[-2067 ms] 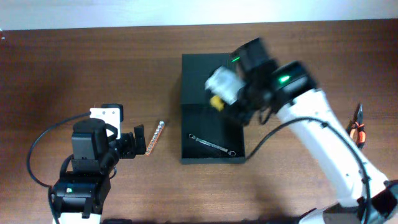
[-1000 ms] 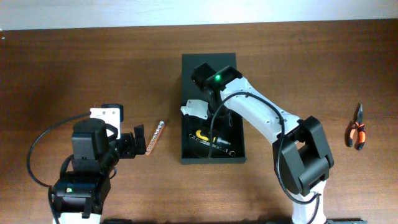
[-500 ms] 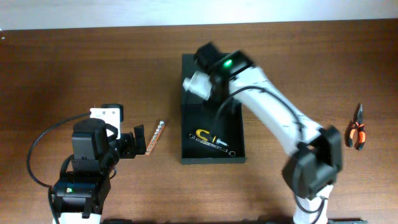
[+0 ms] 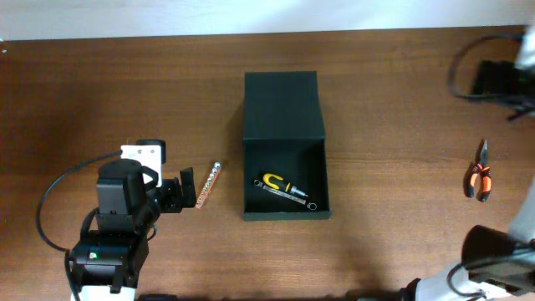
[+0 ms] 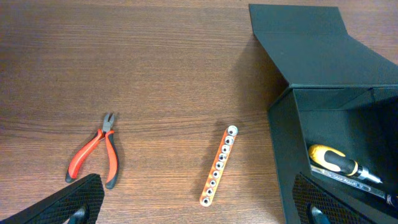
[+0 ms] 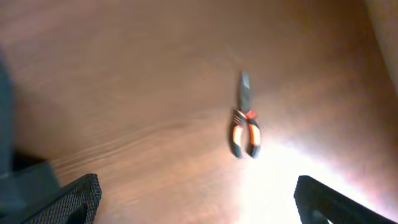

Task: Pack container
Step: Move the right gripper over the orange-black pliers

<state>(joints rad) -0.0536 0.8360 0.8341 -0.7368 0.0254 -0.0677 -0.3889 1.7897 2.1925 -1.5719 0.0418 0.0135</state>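
Note:
The container (image 4: 284,205) is a dark green box at the table's middle, its flap lid (image 4: 282,104) folded back flat. Inside lie a yellow-handled screwdriver (image 4: 279,181) and a wrench (image 4: 291,195). The left wrist view shows the same box (image 5: 283,155) and screwdriver (image 5: 333,160). My left gripper (image 5: 199,214) hangs open over the table left of the box, with nothing held. An orange bit strip (image 5: 219,165) lies just ahead of it. My right gripper (image 6: 199,211) is open and empty, high over the right side, above orange-and-black pliers (image 6: 245,129).
Red-handled pliers (image 5: 93,152) lie left of the strip, hidden under my left arm from overhead. The orange-and-black pliers (image 4: 477,179) rest near the right edge. My right arm (image 4: 495,79) is a blur at the back right corner.
My right gripper opened and left the yellow screwdriver in the container. The right arm then swung out of the box to the far right. The left arm has not moved.

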